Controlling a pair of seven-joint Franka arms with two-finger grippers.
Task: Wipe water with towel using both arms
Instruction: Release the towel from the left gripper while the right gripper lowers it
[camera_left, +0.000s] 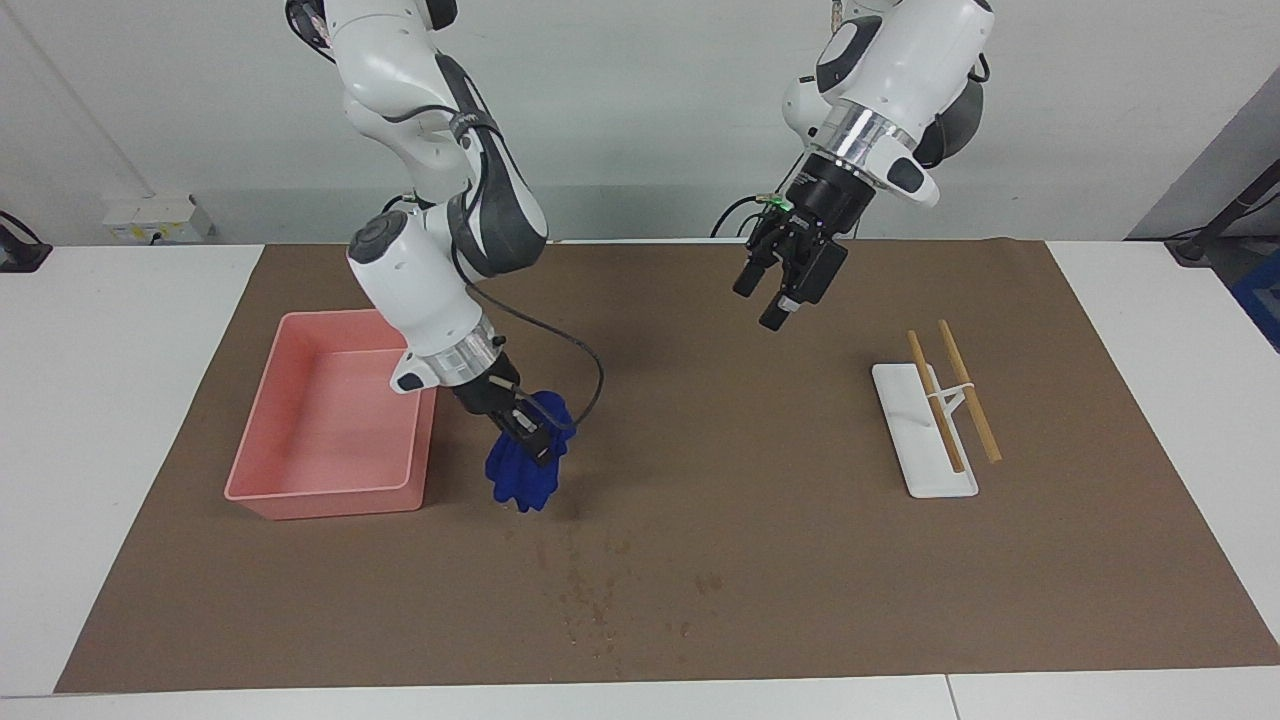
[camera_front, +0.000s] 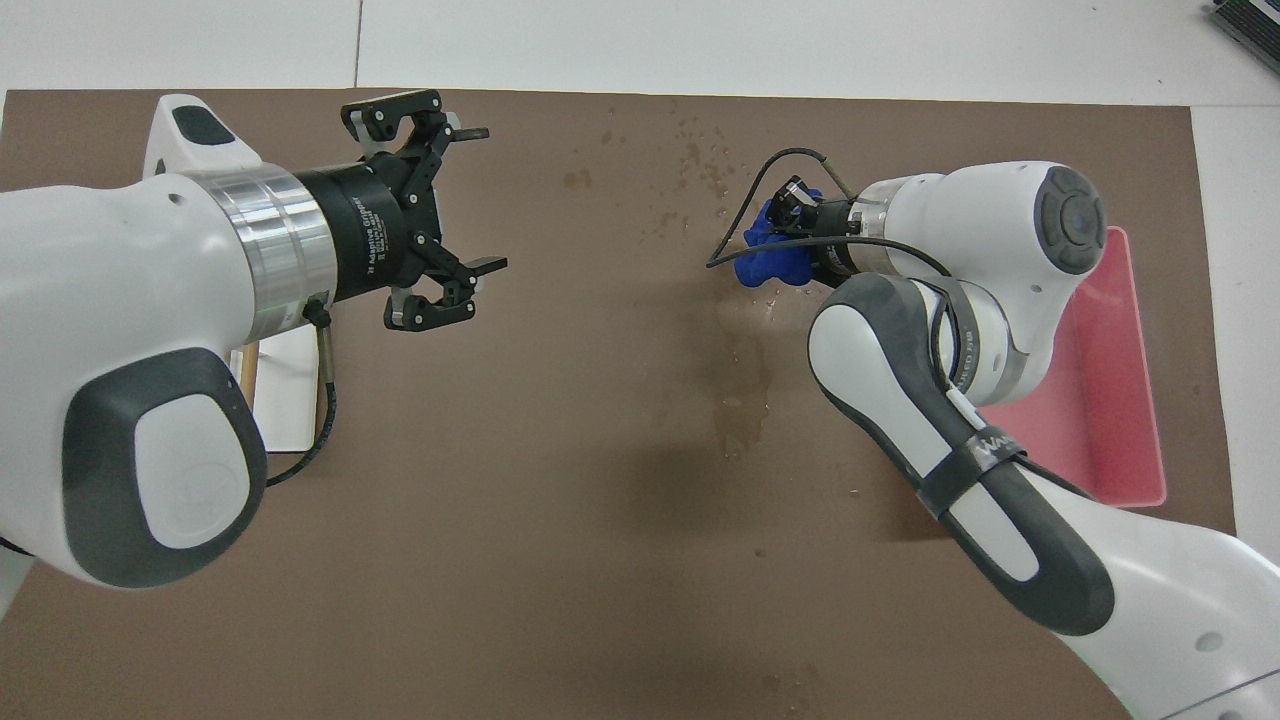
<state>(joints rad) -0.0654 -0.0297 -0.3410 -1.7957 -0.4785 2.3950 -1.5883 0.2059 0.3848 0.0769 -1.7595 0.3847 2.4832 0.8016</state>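
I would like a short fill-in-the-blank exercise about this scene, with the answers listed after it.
1. The right gripper is shut on the blue ____.
2. The left gripper hangs with its fingers ____ over the brown mat.
3. The towel hangs beside the ____ tray.
4. Two wooden sticks rest on the ____ rack.

Missing words: towel; open; pink; white
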